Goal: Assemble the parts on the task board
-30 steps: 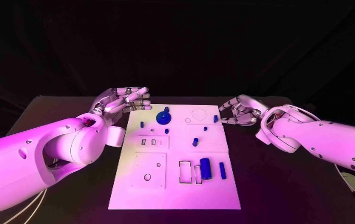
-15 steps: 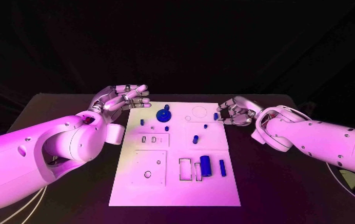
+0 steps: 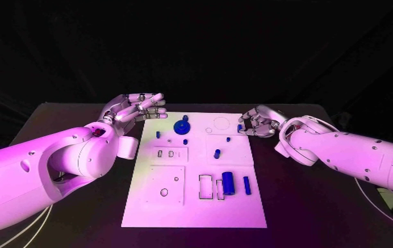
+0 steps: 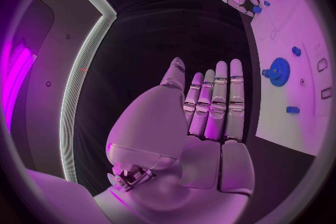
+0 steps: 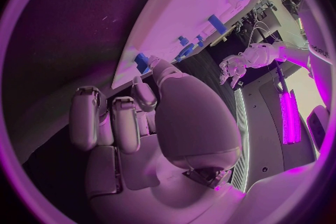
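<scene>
Right now the white task board [image 3: 194, 202] lies in the middle of the black table [image 3: 327, 214], running from the centre of the head view down toward its lower edge. Near the board's top sits a blue gear-shaped part [image 3: 181, 126], with a few small blue pieces dotted around it. A short blue peg [image 3: 217, 154] lies near the middle of the board, and lower down, right of centre, a thick blue cylinder [image 3: 228, 183] lies beside a thin blue bar [image 3: 246, 185], next to two rectangular cut-outs.

The left hand [image 3: 135, 110] hovers at the board's upper left corner, just off its edge. Its fingers are close together and straight in the left wrist view [image 4: 210, 106], and nothing is in them; the hand is released.

The right hand [image 3: 259, 122] is at the board's upper right edge, its fingers curled in. A small blue piece [image 3: 240, 127] shows right at its fingertips on the board's edge. In the right wrist view the thumb tip reaches that small blue piece [image 5: 143, 60], but I cannot tell from here whether the hand [image 5: 140, 117] actually grips it or only touches it.
</scene>
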